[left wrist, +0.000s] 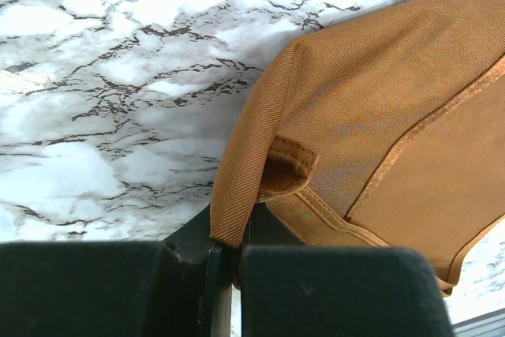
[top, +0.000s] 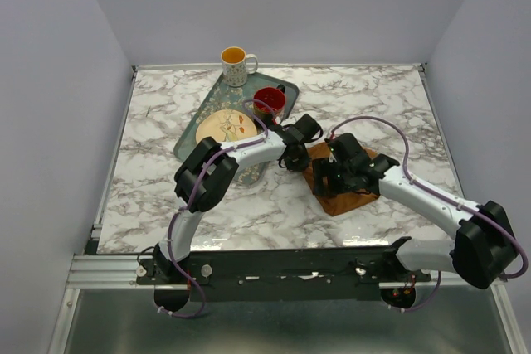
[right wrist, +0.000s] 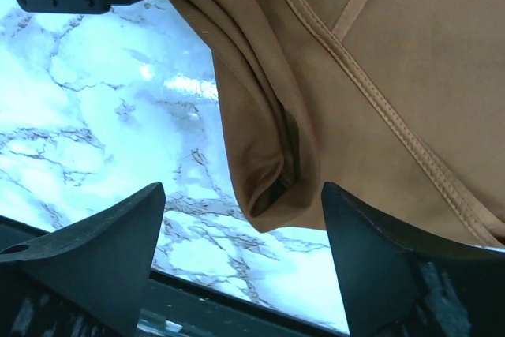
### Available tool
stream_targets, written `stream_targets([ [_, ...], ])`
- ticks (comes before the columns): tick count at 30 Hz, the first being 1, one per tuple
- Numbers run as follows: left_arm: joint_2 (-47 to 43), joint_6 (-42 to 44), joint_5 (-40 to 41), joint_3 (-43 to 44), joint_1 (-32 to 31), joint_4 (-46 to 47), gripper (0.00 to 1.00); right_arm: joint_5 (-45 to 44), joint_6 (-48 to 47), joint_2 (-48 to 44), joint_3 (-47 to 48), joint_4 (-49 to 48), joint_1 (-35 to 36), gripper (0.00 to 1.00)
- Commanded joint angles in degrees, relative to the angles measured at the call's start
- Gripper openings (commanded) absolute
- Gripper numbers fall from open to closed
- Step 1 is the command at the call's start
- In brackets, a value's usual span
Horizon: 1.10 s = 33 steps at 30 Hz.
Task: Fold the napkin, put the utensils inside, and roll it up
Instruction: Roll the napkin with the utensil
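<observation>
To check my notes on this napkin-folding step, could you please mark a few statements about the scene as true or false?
1. The left hand is shut on an edge of the napkin. True.
2. The right hand is clamped shut on the napkin. False: it stands open, with a fold of the napkin between its fingers.
3. The red cup stands on the green tray. True.
4. The plate lies on top of the napkin. False: it lies on the green tray, to the left of the napkin, which rests on the marble table.
</observation>
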<state>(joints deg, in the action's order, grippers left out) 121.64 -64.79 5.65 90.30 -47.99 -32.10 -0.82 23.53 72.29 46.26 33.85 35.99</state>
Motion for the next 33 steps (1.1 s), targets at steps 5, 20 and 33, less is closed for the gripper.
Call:
stream_targets([
  [5,1.1,-0.1,3.8,-0.6,-0.3,-3.2,0.00,-0.8,-5.4,8.6,3.9,-6.2,0.0,0.91],
  [20,0.7,-0.9,3.5,-0.5,-0.2,-3.2,0.00,-2.6,-2.3,10.0,1.4,-11.3,1.9,0.68],
  [33,0.7,-0.9,3.3,-1.1,-0.2,-3.1,0.00,-12.7,-1.1,6.0,2.2,-5.1,3.7,0.74],
])
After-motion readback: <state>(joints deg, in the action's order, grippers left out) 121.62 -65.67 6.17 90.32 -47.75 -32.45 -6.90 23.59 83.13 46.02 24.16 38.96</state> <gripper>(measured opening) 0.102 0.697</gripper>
